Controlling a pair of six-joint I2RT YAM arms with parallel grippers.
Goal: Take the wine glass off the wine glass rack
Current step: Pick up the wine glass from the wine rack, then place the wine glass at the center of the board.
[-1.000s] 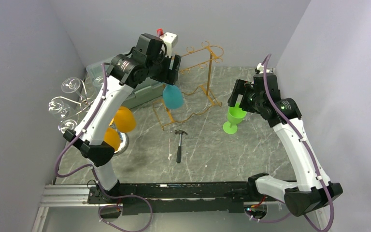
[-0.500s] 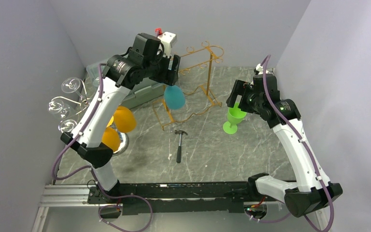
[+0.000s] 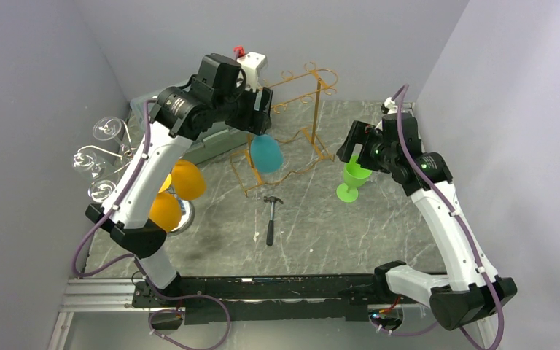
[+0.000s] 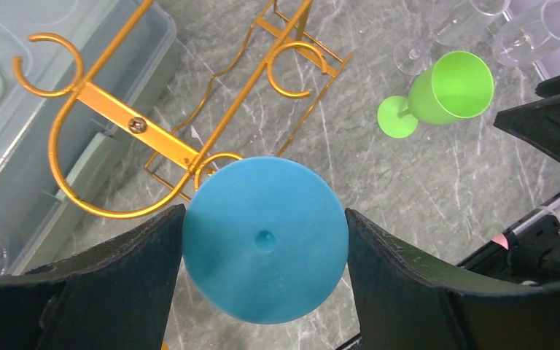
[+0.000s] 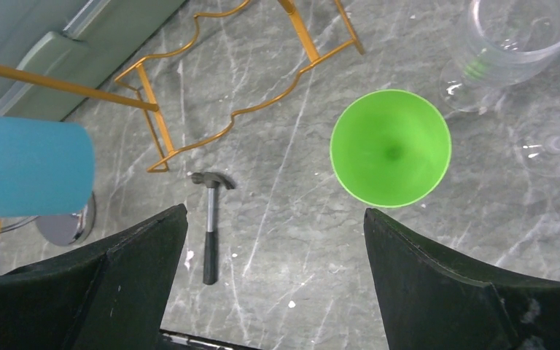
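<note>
Counted on desk: 1 gold rack (image 3: pixel 313 109), 1 blue wine glass (image 3: pixel 265 153), 1 green wine glass (image 3: pixel 353 176), 2 orange glasses (image 3: pixel 187 180) (image 3: pixel 166 210), 1 hammer (image 3: pixel 270 219), 1 plastic box (image 3: pixel 208 146). Clear glasses (image 3: pixel 107 129): 3 at left, at least 2 more (image 5: pixel 514 36) beside green; total unclear.

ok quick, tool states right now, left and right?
Left tool: closed on the base of the blue wine glass.
Right tool: open, holding nothing, above the green glass.
</note>
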